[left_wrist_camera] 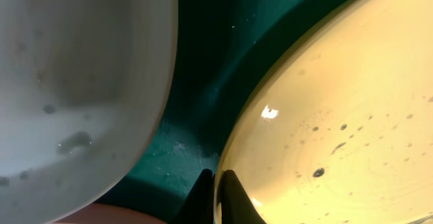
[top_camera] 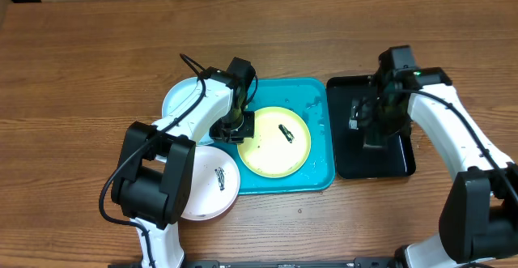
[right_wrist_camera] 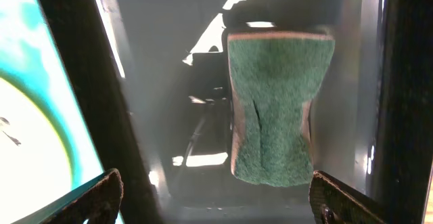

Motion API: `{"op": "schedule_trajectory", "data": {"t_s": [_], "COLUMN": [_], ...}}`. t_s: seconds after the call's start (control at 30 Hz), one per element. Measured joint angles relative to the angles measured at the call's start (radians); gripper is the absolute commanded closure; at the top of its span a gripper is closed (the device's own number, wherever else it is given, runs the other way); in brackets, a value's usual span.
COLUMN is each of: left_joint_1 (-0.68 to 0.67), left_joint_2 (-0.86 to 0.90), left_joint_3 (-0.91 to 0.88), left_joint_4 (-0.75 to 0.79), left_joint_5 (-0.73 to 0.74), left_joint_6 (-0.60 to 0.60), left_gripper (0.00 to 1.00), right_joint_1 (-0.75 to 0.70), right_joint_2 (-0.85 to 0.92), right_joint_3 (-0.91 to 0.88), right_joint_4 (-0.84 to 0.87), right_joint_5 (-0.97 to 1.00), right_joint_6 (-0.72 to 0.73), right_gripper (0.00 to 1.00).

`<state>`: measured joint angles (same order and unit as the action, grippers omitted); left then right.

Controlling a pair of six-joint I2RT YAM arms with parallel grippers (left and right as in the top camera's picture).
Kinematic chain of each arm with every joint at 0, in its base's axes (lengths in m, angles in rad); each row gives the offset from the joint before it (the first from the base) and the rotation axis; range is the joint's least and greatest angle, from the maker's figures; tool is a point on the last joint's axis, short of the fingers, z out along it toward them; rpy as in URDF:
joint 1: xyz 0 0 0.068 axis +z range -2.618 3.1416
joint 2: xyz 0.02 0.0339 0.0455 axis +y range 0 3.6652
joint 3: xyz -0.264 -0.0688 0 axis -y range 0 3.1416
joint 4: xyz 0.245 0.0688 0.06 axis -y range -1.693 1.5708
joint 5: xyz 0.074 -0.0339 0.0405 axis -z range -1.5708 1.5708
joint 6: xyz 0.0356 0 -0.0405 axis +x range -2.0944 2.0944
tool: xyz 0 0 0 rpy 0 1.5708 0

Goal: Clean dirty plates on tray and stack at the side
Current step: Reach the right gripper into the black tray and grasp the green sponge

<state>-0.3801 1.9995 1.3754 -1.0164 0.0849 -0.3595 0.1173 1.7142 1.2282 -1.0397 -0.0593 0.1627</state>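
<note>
The yellow-green plate [top_camera: 277, 141] with a dark smear lies on the turquoise tray [top_camera: 320, 179]. My left gripper [top_camera: 233, 129] is at its left rim. In the left wrist view the fingers [left_wrist_camera: 215, 183] are shut on the rim of the yellow-green plate [left_wrist_camera: 338, 116]. The light blue plate [top_camera: 180, 98] lies at the tray's left end. The white plate [top_camera: 212, 183], also smeared, overlaps the tray's front left corner. My right gripper [top_camera: 374, 126] hangs open and empty [right_wrist_camera: 216, 183] above a green sponge [right_wrist_camera: 274, 109].
The sponge lies in a narrower black tray [top_camera: 401, 159] to the right of the turquoise one; its rim [right_wrist_camera: 67, 82] shows in the right wrist view. A pale wet plate [left_wrist_camera: 67, 82] lies close to the left fingers. Bare wooden table [top_camera: 81, 57] surrounds everything.
</note>
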Motion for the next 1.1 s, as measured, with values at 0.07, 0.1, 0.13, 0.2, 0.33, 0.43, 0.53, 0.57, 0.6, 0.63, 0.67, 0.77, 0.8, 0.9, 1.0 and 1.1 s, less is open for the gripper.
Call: {"op": "schedule_trajectory", "data": {"t_s": [0.07, 0.1, 0.13, 0.2, 0.33, 0.43, 0.53, 0.57, 0.6, 0.63, 0.67, 0.77, 0.8, 0.9, 1.0, 1.1], "left_joint_1": [0.000, 0.000, 0.000, 0.000, 0.000, 0.000, 0.000, 0.000, 0.000, 0.000, 0.000, 0.000, 0.000, 0.000, 0.000, 0.000], "left_joint_2": [0.000, 0.000, 0.000, 0.000, 0.000, 0.000, 0.000, 0.000, 0.000, 0.000, 0.000, 0.000, 0.000, 0.000, 0.000, 0.000], "left_joint_3": [0.005, 0.008, 0.014, 0.024, 0.040, 0.040, 0.040, 0.040, 0.040, 0.041, 0.041, 0.041, 0.041, 0.041, 0.041, 0.041], "left_joint_4": [-0.001, -0.003, -0.008, -0.008, -0.007, -0.008, -0.008, -0.008, -0.008, -0.008, -0.007, -0.007, -0.007, -0.007, -0.007, -0.007], "left_joint_5": [0.000, 0.000, -0.001, -0.002, -0.004, -0.005, -0.004, -0.004, -0.004, -0.004, -0.005, -0.004, -0.004, -0.004, -0.004, -0.004], "left_joint_6": [0.003, 0.004, 0.005, 0.010, 0.018, 0.019, 0.019, 0.019, 0.019, 0.019, 0.019, 0.019, 0.019, 0.019, 0.019, 0.019], "left_gripper": [0.93, 0.92, 0.91, 0.90, 0.89, 0.89, 0.88, 0.88, 0.88, 0.87, 0.87, 0.87, 0.87, 0.85, 0.83, 0.82], "right_joint_1": [0.010, 0.011, 0.011, 0.010, 0.010, 0.010, 0.010, 0.010, 0.010, 0.010, 0.010, 0.010, 0.010, 0.009, 0.009, 0.009], "right_joint_2": [0.000, 0.000, 0.000, 0.000, 0.000, 0.000, 0.000, 0.000, 0.000, 0.000, 0.000, 0.000, 0.000, 0.000, 0.000, 0.000], "right_joint_3": [-0.018, -0.026, -0.033, -0.046, -0.068, -0.098, -0.141, -0.155, -0.166, -0.176, -0.186, -0.207, -0.209, -0.210, -0.210, -0.211], "right_joint_4": [0.007, 0.011, 0.015, 0.026, 0.099, 0.154, 0.190, 0.206, 0.216, 0.230, 0.245, 0.258, 0.257, 0.249, 0.231, 0.226], "right_joint_5": [0.037, 0.052, 0.068, 0.092, 0.112, 0.119, 0.120, 0.121, 0.122, 0.122, 0.123, 0.126, 0.127, 0.130, 0.130, 0.130], "right_joint_6": [0.018, 0.028, 0.035, 0.047, 0.057, 0.066, 0.068, 0.068, 0.069, 0.069, 0.069, 0.065, 0.063, 0.065, 0.070, 0.073], "right_gripper": [0.11, 0.12, 0.14, 0.15, 0.25, 0.27, 0.32, 0.32, 0.32, 0.32, 0.32, 0.46, 0.52, 0.72, 0.75, 0.32]}}
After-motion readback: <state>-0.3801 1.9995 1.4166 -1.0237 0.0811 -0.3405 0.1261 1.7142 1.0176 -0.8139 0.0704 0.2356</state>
